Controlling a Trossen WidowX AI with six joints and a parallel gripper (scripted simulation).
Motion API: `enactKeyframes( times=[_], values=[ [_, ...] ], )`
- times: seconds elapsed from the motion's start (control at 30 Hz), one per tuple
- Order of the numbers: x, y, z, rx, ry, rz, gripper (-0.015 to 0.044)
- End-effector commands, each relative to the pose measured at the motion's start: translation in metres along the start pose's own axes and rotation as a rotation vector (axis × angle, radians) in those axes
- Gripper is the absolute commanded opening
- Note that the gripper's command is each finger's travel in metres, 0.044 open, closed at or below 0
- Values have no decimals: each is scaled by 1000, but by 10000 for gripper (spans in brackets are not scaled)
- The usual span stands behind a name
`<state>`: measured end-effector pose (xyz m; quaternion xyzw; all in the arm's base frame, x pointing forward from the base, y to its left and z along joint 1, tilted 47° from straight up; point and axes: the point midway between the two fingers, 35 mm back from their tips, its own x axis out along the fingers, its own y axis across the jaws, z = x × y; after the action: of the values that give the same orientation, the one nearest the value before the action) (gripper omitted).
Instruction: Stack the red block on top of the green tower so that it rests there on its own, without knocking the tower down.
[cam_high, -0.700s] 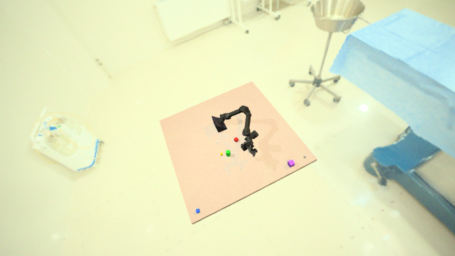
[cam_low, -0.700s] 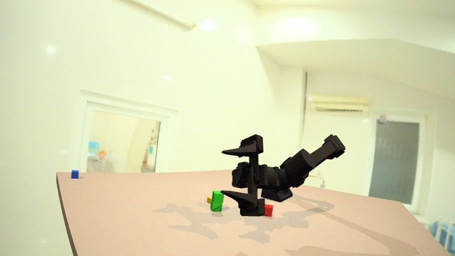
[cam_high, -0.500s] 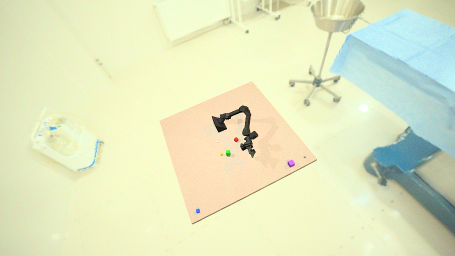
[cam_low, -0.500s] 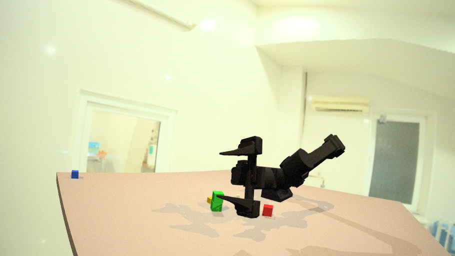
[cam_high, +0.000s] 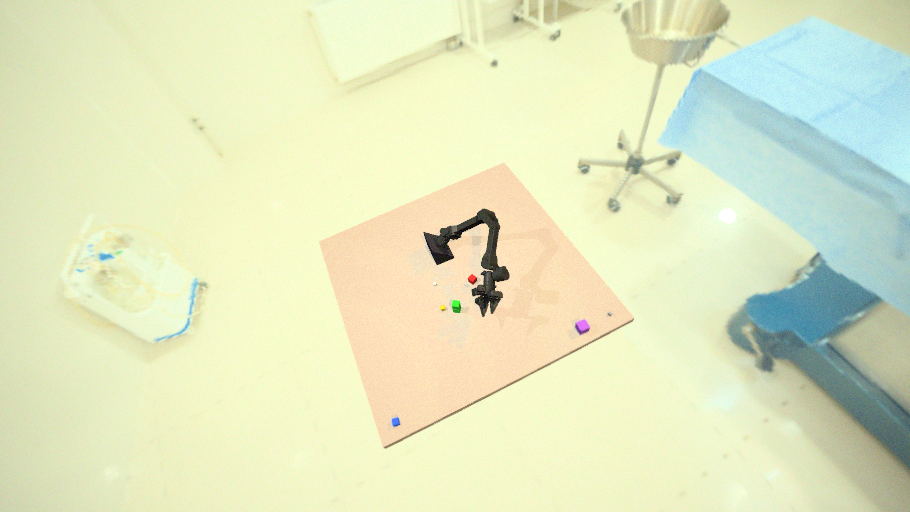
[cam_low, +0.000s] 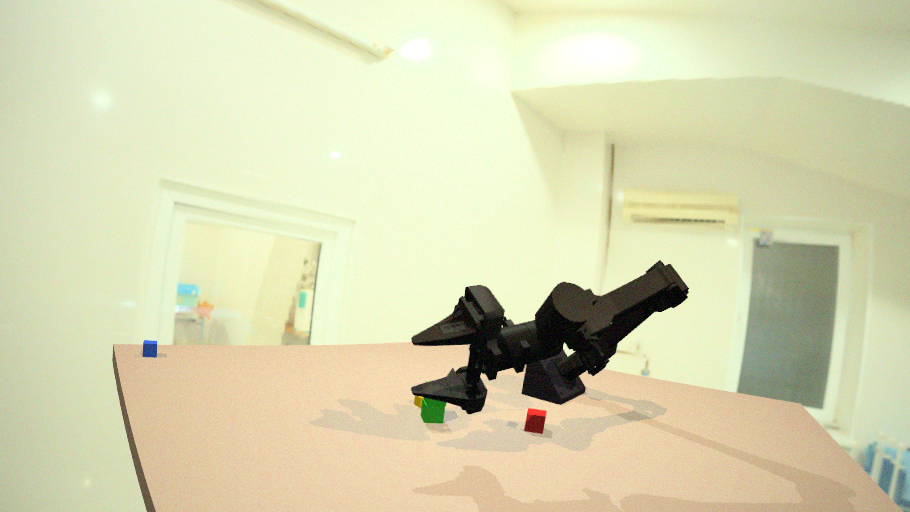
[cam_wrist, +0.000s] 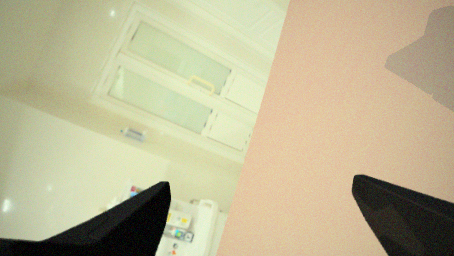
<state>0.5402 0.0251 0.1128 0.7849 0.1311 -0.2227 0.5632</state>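
a square pink tabletop (cam_high: 407, 356) lies in a pale, yellow-lit clinical room. beside it stand a steel basin on a wheeled stand (cam_high: 661, 38) and a bed under a blue drape (cam_high: 808, 133); a crumpled white bag (cam_high: 127, 286) lies on the floor (cam_high: 222, 407) on the other side. the exterior view shows a window (cam_low: 245, 286) and a wall air conditioner (cam_low: 680, 206) behind.

the single black arm (cam_high: 488, 235) rises from its base (cam_high: 437, 247), bends at the elbow and reaches low over the tabletop. the gripper (cam_low: 453, 366) is rolled on its side, one of its fingers (cam_low: 439, 334) above the other; they are spread wide with nothing between them. the wrist view shows only tabletop and wall between the tips.

blocks counted: one red block (cam_low: 535, 420), resting on the tabletop, apart from the gripper; one green tower (cam_low: 433, 409), upright, just beside the lower finger, whether touching cannot be told; one small yellow block (cam_high: 442, 308) next to the tower; one tiny white piece (cam_high: 434, 283); one purple block (cam_high: 581, 326) and one blue block (cam_high: 395, 421) near separate corners.
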Motion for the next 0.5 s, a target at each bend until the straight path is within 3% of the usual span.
enactKeyframes(
  times=[0.0, 0.47],
  values=[
    [-5, -8, 9, -175, 12, -82, 440],
    [-34, -62, 42, -780, 204, -409, 440]
  ],
)
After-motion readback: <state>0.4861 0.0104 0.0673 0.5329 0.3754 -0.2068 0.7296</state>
